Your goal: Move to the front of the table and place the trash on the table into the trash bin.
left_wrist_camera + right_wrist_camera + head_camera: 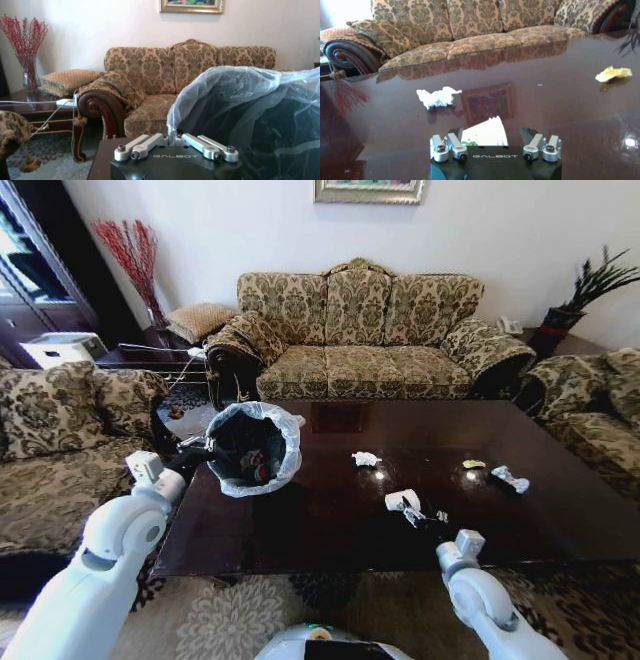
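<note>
Over table (330,520): right gripper (494,139) spread around paper cup (486,132), needs closing; left gripper (175,141) clamps bin (255,448) rim.

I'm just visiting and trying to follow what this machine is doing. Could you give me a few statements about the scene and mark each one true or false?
1. The left gripper holds the trash bin tilted at the table's left side. True.
2. The trash bin is lined with a blue bag. False: the bag is translucent white.
3. The right gripper is at a paper cup lying on the table near its front edge. True.
4. A crumpled white tissue lies on the sofa. False: it lies on the table.
5. The table is bare of litter. False: a tissue, a yellowish scrap and a wrapper lie there.
</note>
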Controlling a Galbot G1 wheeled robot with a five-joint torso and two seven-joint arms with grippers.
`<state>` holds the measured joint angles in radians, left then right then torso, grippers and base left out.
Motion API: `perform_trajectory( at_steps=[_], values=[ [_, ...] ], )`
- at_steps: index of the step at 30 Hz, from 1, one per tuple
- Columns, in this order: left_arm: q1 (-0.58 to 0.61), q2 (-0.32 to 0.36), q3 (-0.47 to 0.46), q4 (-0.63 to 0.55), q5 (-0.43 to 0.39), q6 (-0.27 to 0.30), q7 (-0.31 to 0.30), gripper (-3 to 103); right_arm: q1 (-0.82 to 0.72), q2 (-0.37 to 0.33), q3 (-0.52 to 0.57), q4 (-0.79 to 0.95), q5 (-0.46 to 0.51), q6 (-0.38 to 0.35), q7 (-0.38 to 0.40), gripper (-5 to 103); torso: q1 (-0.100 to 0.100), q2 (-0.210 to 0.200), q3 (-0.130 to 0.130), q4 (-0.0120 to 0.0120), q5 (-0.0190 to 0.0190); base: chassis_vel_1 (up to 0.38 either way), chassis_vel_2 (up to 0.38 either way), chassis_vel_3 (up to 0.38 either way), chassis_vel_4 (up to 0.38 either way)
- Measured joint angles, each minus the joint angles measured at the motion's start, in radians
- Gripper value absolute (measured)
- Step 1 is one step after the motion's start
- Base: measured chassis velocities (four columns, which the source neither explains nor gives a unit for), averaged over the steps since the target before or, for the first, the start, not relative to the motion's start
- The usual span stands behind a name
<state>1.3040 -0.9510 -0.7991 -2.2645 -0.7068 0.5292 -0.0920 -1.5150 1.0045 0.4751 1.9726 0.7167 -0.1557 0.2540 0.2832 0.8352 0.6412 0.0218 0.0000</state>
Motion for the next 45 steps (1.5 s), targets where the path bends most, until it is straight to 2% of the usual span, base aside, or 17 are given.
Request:
perform_trajectory(
  at_steps=[2,4,9,16,19,21,22,24,25,27,28,30,40,45],
  values=[
    [0.000,0.000,0.000,0.000,0.000,0.000,0.001,1,0.000,0.001,0.002,-0.004,0.005,0.000,-0.004,76,0.000,0.000,0.000,0.0000,0.0000,0.000,0.000,0.000,0.000],
    [-0.001,0.001,0.000,0.000,-0.001,0.000,0.004,1,-0.004,0.007,0.007,-0.020,0.009,0.002,-0.030,70,0.000,0.000,0.000,-0.0001,0.0000,0.000,0.000,0.000,0.000],
    [-0.001,0.002,-0.002,0.001,-0.001,-0.001,0.007,1,0.000,0.012,0.007,-0.039,0.009,0.009,-0.057,68,0.000,0.000,0.000,0.0000,0.0000,0.000,0.000,0.000,0.000],
    [0.000,-0.008,-0.003,0.005,0.000,-0.008,0.010,1,0.030,0.022,-0.016,-0.070,-0.003,0.020,-0.087,44,0.000,0.000,0.000,-0.0001,-0.0002,0.000,0.000,0.000,0.000],
    [0.000,-0.009,-0.002,0.005,0.000,-0.008,0.010,1,0.040,0.025,-0.027,-0.071,-0.006,0.014,-0.087,40,0.000,0.000,0.000,0.0000,0.0000,0.000,0.000,0.000,0.000],
    [0.000,-0.010,-0.004,0.005,0.001,-0.009,0.010,1,0.051,0.028,-0.040,-0.072,-0.008,0.009,-0.087,32,0.000,0.000,0.000,0.0000,-0.0001,0.000,0.000,0.000,0.000],
    [0.000,-0.010,-0.004,0.005,0.001,-0.009,0.010,1,0.051,0.028,-0.040,-0.072,-0.008,0.009,-0.087,32,0.000,0.000,0.000,0.0000,-0.0001,0.000,0.000,0.000,0.000],
    [0.002,-0.010,-0.010,0.003,0.001,-0.012,0.010,1,0.059,0.031,-0.049,-0.073,-0.012,0.007,-0.089,23,0.000,0.000,0.000,0.0000,0.0000,0.000,0.000,0.000,0.000],
    [0.002,-0.010,-0.010,0.003,0.001,-0.012,0.010,1,0.059,0.031,-0.049,-0.073,-0.012,0.007,-0.089,23,0.000,0.000,0.000,0.0000,0.0000,0.000,0.000,0.000,0.000],
    [0.006,-0.011,-0.014,0.000,0.001,-0.014,0.010,1,0.063,0.033,-0.056,-0.076,-0.018,0.006,-0.092,13,0.000,0.000,0.000,0.0000,0.0000,0.000,0.000,0.000,0.000],
    [0.006,-0.011,-0.014,0.000,0.001,-0.014,0.010,1,0.063,0.033,-0.056,-0.076,-0.018,0.006,-0.092,13,0.000,0.000,0.000,0.0000,0.0000,0.000,0.000,0.000,0.000],
    [0.008,-0.013,-0.015,-0.003,0.001,-0.015,0.010,1,0.065,0.034,-0.057,-0.076,-0.022,0.006,-0.093,3,0.000,0.000,0.000,0.0000,0.0000,0.000,0.000,0.000,0.000],
    [0.010,-0.022,-0.015,-0.016,0.002,-0.019,0.011,1,0.057,0.037,-0.043,-0.068,-0.033,0.011,-0.094,0,0.000,0.000,0.000,0.0000,0.0000,0.000,0.000,0.000,0.000],
    [0.011,-0.023,-0.017,-0.022,0.002,-0.020,0.011,1,0.050,0.045,-0.027,-0.021,-0.088,0.053,-0.093,0,0.000,0.000,0.000,-0.0001,0.0001,0.000,0.000,0.000,0.000]
  ],
)
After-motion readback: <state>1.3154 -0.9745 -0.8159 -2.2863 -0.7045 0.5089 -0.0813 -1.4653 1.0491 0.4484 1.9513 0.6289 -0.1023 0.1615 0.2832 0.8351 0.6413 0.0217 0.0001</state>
